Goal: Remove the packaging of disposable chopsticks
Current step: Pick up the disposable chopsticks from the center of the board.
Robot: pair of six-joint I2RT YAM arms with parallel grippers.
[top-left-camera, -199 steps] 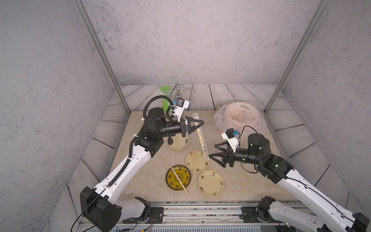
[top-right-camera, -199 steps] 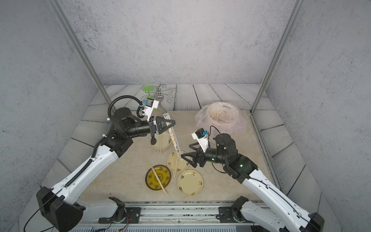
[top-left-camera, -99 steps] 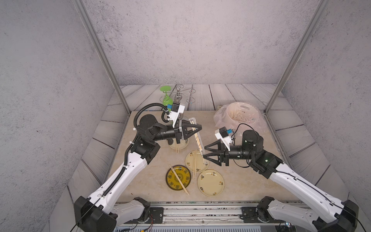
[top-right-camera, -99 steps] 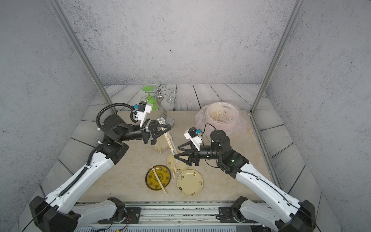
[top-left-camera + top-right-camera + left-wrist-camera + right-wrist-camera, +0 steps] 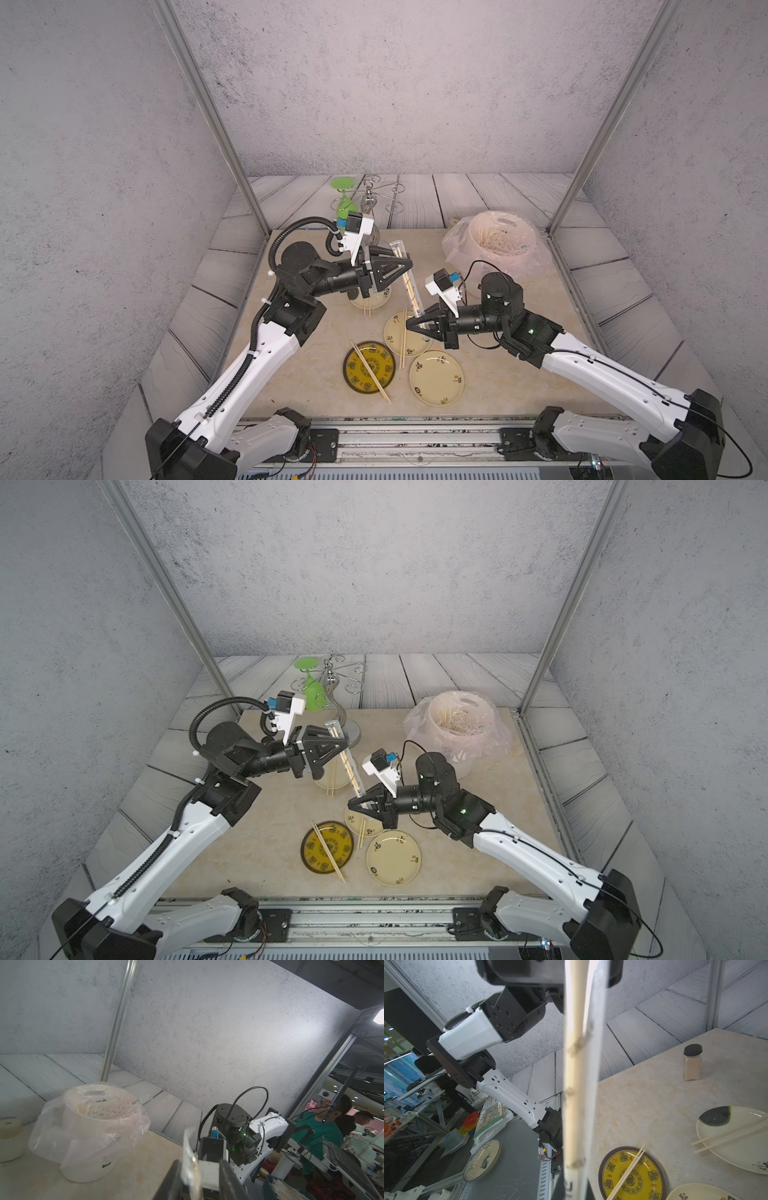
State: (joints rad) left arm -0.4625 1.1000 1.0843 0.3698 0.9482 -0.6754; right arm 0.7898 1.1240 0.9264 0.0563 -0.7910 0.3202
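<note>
Closed: the right gripper (image 5: 410, 327) has its jaws shut on the lower end of the packaging (image 5: 409, 286), which it holds clear of the table (image 5: 498, 374), above a cream plate (image 5: 414, 348). In the right wrist view the clear sleeve, with small dark printed marks, runs straight away from the jaws, and the disposable chopsticks (image 5: 574, 1064) sit inside it.

Parted: the left gripper (image 5: 409, 266) is at the upper part of the same sleeve. In the left wrist view the sleeve stands between the two fingers (image 5: 172, 1180), close against one (whether it touches cannot be told) and with a clear gap to the other. It is not clamped there.

Attitude of the sleeve in both top views: tilted. Its upper end points toward the back of the table and sticks out past the left gripper, and its lower end is nearer the front.

Outward:
- The cream plate under the right gripper carries a bare pair (image 5: 402, 349).
- A yellow plate (image 5: 348, 368) sits front-left of it, with another loose pair (image 5: 371, 371) lying across it.
- A second cream plate (image 5: 436, 378) lies just beside the yellow one.
- A pale plate (image 5: 380, 300) lies below the left gripper, with sticks on it.
- A white bin (image 5: 87, 1172) lined with a pinkish bag (image 5: 47, 1136) stands at the back right.
- A green glass (image 5: 344, 203) hangs on a wire rack (image 5: 384, 193) at the back.
- A spice jar (image 5: 692, 1064) stands on the table.
</note>
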